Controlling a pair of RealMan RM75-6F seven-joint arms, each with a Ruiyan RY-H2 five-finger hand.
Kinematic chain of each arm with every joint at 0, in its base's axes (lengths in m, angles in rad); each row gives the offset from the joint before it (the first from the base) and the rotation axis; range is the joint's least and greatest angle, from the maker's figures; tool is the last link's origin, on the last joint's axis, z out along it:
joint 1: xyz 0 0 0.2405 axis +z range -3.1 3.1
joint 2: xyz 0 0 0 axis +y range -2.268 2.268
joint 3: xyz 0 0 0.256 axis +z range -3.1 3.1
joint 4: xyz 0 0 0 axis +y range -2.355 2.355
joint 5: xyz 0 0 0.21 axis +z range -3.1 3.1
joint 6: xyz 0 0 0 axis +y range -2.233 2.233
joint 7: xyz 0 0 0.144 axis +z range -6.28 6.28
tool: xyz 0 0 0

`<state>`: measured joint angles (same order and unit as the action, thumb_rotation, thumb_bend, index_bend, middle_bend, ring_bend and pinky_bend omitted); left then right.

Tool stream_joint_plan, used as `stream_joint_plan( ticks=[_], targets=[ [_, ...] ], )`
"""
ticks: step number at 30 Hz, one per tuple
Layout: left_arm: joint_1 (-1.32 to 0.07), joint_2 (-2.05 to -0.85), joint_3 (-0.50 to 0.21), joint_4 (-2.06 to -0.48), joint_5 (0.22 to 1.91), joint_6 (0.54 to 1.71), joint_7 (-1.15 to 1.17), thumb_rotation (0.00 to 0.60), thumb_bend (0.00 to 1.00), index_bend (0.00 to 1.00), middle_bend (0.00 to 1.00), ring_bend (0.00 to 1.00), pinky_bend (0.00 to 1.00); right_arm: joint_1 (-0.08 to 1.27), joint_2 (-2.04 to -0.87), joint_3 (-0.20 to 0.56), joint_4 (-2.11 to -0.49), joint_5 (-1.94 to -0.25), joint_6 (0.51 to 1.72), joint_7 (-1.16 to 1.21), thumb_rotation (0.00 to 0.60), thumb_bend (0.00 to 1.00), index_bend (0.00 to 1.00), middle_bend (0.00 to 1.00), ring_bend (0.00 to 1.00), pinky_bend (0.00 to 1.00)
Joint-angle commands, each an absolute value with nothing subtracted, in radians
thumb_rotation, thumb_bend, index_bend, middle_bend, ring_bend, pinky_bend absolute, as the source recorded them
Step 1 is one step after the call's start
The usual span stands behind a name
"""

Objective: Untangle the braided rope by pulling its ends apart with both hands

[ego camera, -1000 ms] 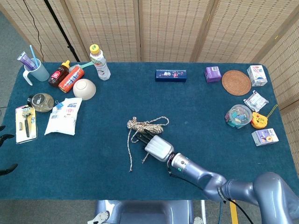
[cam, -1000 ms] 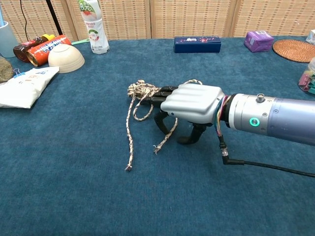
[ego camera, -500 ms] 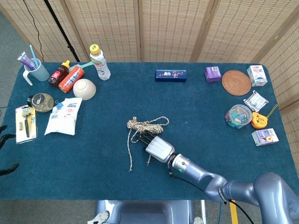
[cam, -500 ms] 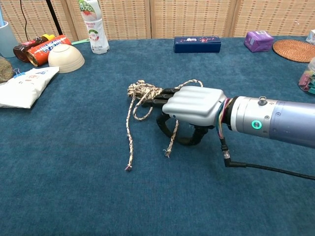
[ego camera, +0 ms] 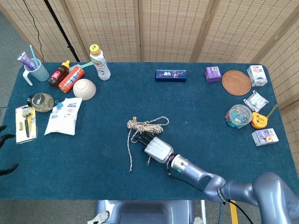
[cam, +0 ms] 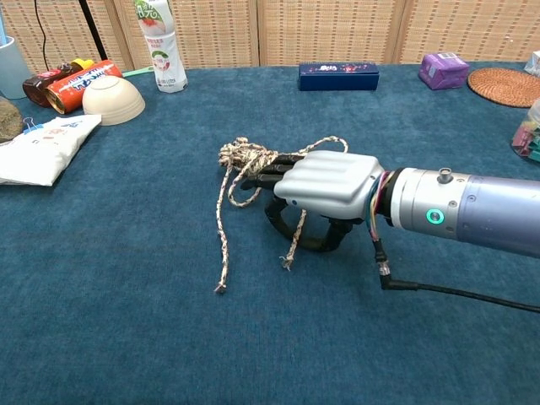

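Right hand [cam: 325, 190] lies low over the table [cam: 126, 337], palm down, fingers [cam: 270, 169] reaching into the rope [cam: 245, 156]. One strand passes under the palm and hangs out below it, its frayed end on the cloth just beside the thumb. Whether the fingers actually clamp that strand, I cannot tell; the palm hides the contact. In the head view the same hand [ego camera: 158, 150] sits just nearer than the knotted bundle of the rope [ego camera: 142, 125], which lies at mid-table. A second, longer strand runs from the bundle toward the near edge, free on the cloth, left of the hand.

Left hand: only dark fingertips [ego camera: 3, 138] show at the left frame edge, off the table, holding nothing visible.

Beyond the rope, a blue box [ego camera: 170, 75] lies near the far edge. Far left: bowl [ego camera: 84, 88], bottle [ego camera: 99, 62].
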<state>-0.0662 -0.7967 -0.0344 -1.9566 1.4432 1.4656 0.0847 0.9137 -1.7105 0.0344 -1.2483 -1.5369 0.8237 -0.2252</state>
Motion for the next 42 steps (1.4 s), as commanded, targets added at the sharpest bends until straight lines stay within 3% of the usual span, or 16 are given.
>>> stream_joint_plan(
  ticks=[1, 22, 42],
  targets=[
    [-0.066, -0.796, -0.035, -1.956, 1.442, 1.466, 0.083, 0.600, 0.07, 0.26, 0.12, 0.00, 0.00, 0.915, -1.713, 0.036, -1.246, -1.536, 0.822, -0.226, 0.600, 0.36, 0.51, 0.06, 0.00, 0.00],
    [-0.065, -0.801, -0.034, -1.948, 1.440, 1.466, 0.079, 0.600, 0.07, 0.26, 0.12, 0.00, 0.00, 0.916, -1.724, 0.039, -1.240, -1.533, 0.822, -0.224, 0.600, 0.43, 0.55, 0.11, 0.00, 0.00],
    [-0.069, -0.801, -0.040, -1.948, 1.441, 1.469, 0.082, 0.600, 0.07, 0.26, 0.12, 0.00, 0.00, 0.913, -1.727, 0.044, -1.248, -1.534, 0.836, -0.223, 0.600, 0.43, 0.59, 0.15, 0.00, 0.00]
  ],
)
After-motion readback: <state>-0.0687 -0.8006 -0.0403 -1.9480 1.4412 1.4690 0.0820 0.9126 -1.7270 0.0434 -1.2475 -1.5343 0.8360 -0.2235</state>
